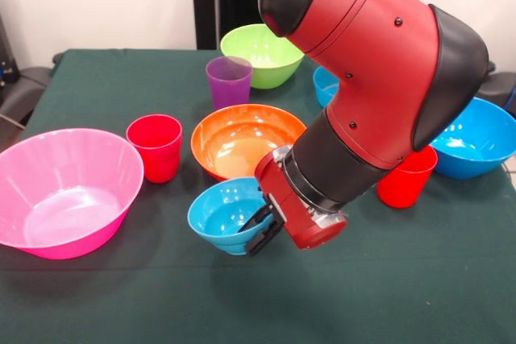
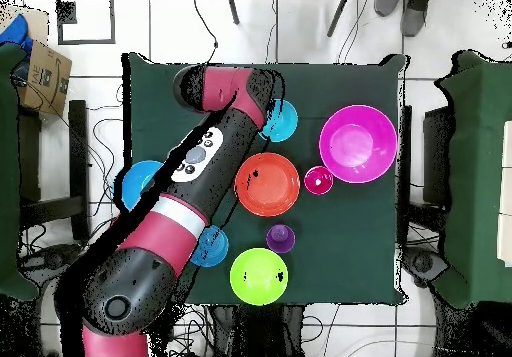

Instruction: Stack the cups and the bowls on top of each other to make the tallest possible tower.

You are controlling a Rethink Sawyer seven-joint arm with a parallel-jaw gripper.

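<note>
My gripper point(image 1: 260, 230) is low at the table's near middle, its black fingers closed over the right rim of a small blue bowl point(image 1: 219, 215), which tilts slightly. In the overhead view this bowl point(image 2: 282, 120) shows beside the arm, which hides the gripper. Behind it are the orange bowl point(image 1: 240, 138), a red cup point(image 1: 155, 147) and the purple cup point(image 1: 229, 80). A second red cup point(image 1: 407, 179) stands to the right. Each piece stands alone.
The large pink bowl point(image 1: 64, 191) is at the left, the large blue bowl point(image 1: 477, 138) at the right. The lime green bowl point(image 1: 262, 54) and another small blue bowl point(image 1: 324, 84) are at the back. My arm point(image 1: 379, 78) spans the middle right.
</note>
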